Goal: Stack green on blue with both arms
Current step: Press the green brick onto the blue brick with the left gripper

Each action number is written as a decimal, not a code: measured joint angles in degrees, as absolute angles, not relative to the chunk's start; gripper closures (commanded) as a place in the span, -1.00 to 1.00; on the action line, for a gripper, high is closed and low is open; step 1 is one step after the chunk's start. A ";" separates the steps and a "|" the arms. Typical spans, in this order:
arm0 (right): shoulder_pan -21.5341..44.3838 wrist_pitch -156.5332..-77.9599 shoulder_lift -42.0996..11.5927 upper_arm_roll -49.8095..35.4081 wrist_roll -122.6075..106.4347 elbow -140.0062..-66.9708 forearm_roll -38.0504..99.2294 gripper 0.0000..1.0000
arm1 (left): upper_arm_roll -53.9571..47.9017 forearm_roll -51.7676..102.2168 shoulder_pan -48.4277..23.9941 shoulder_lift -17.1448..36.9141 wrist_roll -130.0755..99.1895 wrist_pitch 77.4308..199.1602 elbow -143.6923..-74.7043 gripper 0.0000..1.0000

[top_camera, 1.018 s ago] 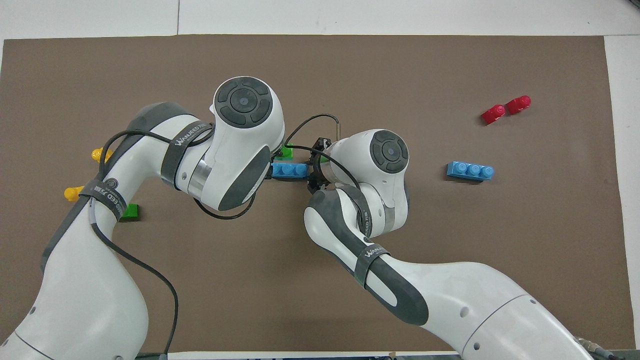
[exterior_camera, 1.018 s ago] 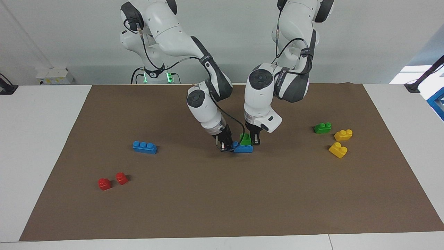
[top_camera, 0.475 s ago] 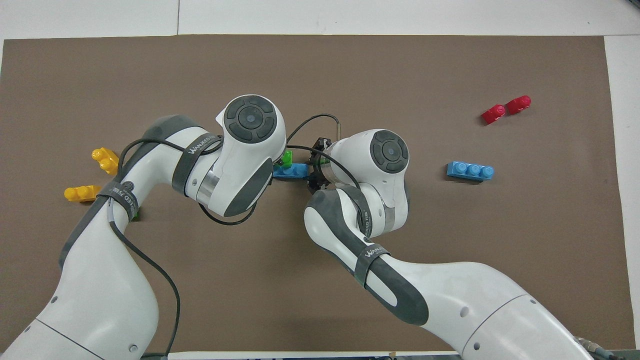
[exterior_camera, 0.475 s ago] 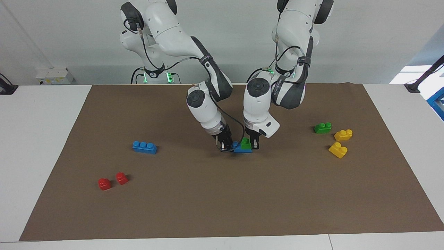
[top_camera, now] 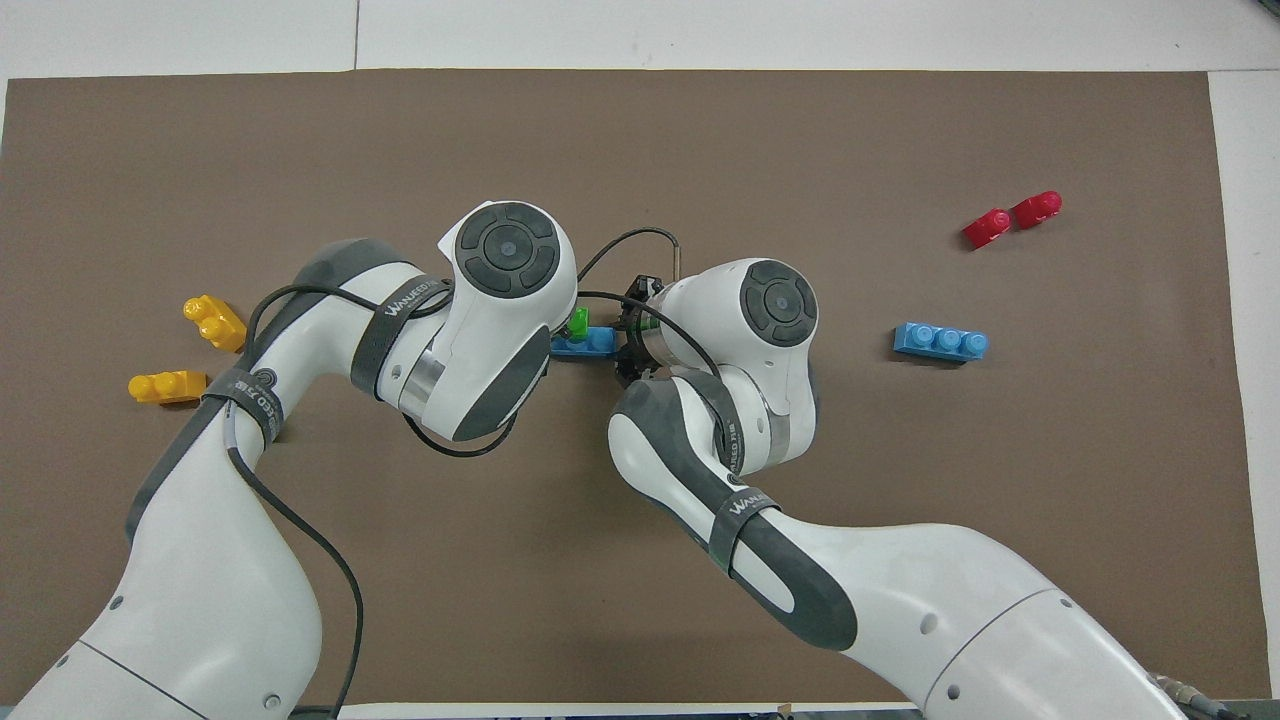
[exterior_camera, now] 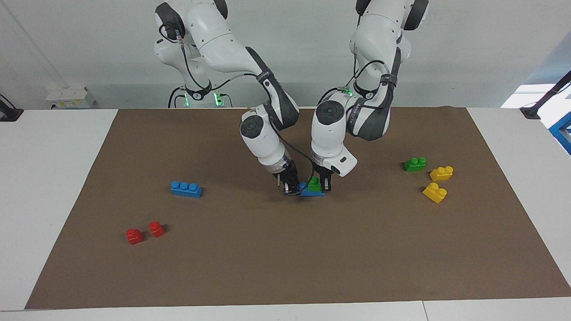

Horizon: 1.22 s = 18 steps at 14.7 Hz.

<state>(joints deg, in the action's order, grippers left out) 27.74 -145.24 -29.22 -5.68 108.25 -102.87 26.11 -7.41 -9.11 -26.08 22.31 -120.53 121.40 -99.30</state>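
Note:
At the middle of the mat, a green brick (exterior_camera: 315,184) (top_camera: 577,322) is held just above a blue brick (exterior_camera: 308,192) (top_camera: 586,343), over the part toward the left arm's end. My left gripper (exterior_camera: 321,184) comes straight down and is shut on this green brick. My right gripper (exterior_camera: 290,186) (top_camera: 628,346) leans in at a slant and is shut on the blue brick's other end. The blue brick rests on the mat. In the overhead view the left wrist hides its own fingers.
A second blue brick (exterior_camera: 186,189) and two red bricks (exterior_camera: 134,236) lie toward the right arm's end. A second green brick (exterior_camera: 415,164) and two yellow bricks (exterior_camera: 441,173) lie toward the left arm's end. All rest on a brown mat (exterior_camera: 285,267).
My left gripper has come down with the green brick, closer to the blue brick but not yet onto its top. The right gripper and the blue brick have stayed put.

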 measured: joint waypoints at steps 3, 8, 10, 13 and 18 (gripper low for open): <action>27.73 -145.26 -29.22 -5.68 108.25 -102.87 26.11 1.00 | -7.42 -9.17 -26.74 21.84 -120.53 120.99 -100.13 1.00; 27.73 -145.26 -29.22 -5.68 108.25 -102.88 26.11 1.00 | -7.27 -9.65 -26.79 21.61 -120.54 121.30 -100.95 1.00; 27.73 -145.26 -29.21 -5.67 108.25 -102.88 26.11 1.00 | -7.16 -9.78 -26.79 21.55 -120.63 122.97 -102.08 1.00; 27.74 -145.29 -29.20 -5.67 108.25 -102.91 26.11 1.00 | -6.87 -9.96 -26.77 20.90 -121.26 127.25 -105.11 1.00; 27.74 -145.29 -29.20 -5.68 108.25 -102.92 26.11 0.01 | -6.88 -10.52 -26.77 20.21 -121.75 128.80 -106.39 -1.00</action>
